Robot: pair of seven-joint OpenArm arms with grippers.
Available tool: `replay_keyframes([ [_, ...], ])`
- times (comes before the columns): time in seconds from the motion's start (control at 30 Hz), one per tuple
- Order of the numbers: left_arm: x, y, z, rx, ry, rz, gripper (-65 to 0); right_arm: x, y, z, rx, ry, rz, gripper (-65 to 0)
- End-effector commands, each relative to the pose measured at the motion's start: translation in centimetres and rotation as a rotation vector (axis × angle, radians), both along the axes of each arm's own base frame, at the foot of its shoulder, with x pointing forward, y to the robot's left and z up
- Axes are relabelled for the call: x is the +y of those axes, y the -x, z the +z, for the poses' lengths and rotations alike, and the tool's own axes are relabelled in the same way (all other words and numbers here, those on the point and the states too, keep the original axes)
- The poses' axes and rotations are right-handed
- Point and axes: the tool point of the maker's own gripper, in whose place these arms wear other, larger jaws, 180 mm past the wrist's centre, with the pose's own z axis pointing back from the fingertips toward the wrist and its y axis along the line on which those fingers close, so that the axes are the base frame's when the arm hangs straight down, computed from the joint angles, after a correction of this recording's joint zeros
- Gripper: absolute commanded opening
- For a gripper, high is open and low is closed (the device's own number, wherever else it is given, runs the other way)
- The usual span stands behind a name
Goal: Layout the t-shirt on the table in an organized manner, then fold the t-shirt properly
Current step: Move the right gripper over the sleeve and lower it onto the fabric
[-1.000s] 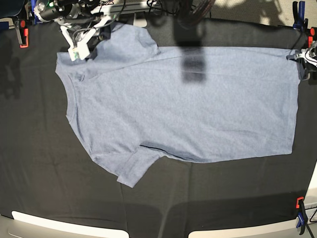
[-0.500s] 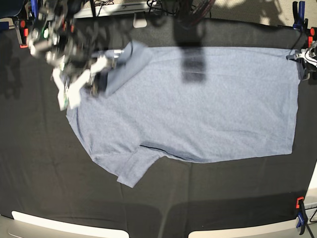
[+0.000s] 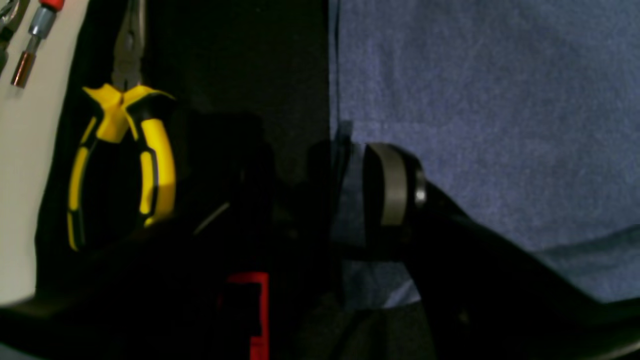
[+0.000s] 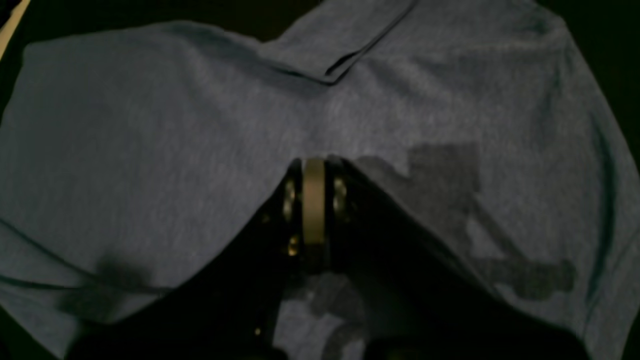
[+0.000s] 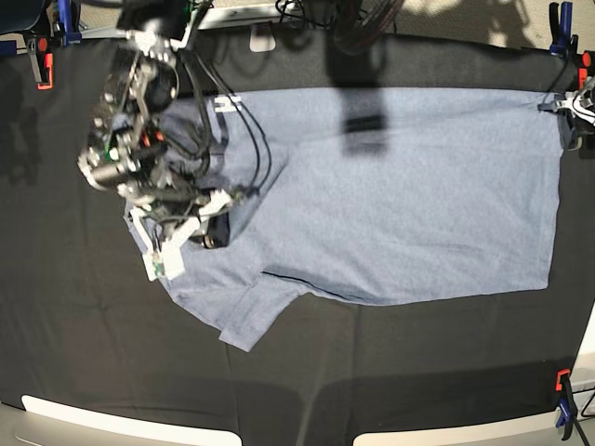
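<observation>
- The t-shirt [image 5: 400,195] lies spread on the black desk [image 5: 74,325], collar end toward the base view's left, hem toward its right; the near sleeve [image 5: 251,321] lies flat.
- Right hand [image 4: 314,167]: pads pressed together, apparently pinching shirt cloth, with the far shoulder and sleeve drawn over the body.
- Left hand [image 3: 350,190]: at the hem corner, at the desk's far right edge; one pad [image 3: 392,185] hangs above the cloth. It grips nothing.
- Yellow-handled pliers [image 3: 122,160] lie inside the desk edge, clear of the work.
- Judgement: a lengthwise fold is under way. Carry the pinched edge parallel to the long side, keep the hem end in place, and set down only once the fold line runs straight and the sleeve is tucked in.
</observation>
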Motion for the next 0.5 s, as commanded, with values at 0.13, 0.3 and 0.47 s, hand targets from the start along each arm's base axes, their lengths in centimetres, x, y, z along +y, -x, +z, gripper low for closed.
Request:
replay_keyframes([
  [0.13, 0.6, -0.8, 1.4, -0.046, -0.02, -0.003, -38.4, 0.1, -2.6, 1.6, -0.072, -0.042, -0.012, -65.0],
  [0.3, 0.6, -0.8, 1.4, -0.046, -0.019, -0.003, -38.4, 0.2, -3.4, 1.1, -0.069, -0.05, -0.018, -65.0],
  [0.47, 0.6, -0.8, 1.4, -0.046, -0.019, -0.003, -38.4, 0.2, -3.4, 0.9, -0.057, -0.05, -0.014, -65.0],
])
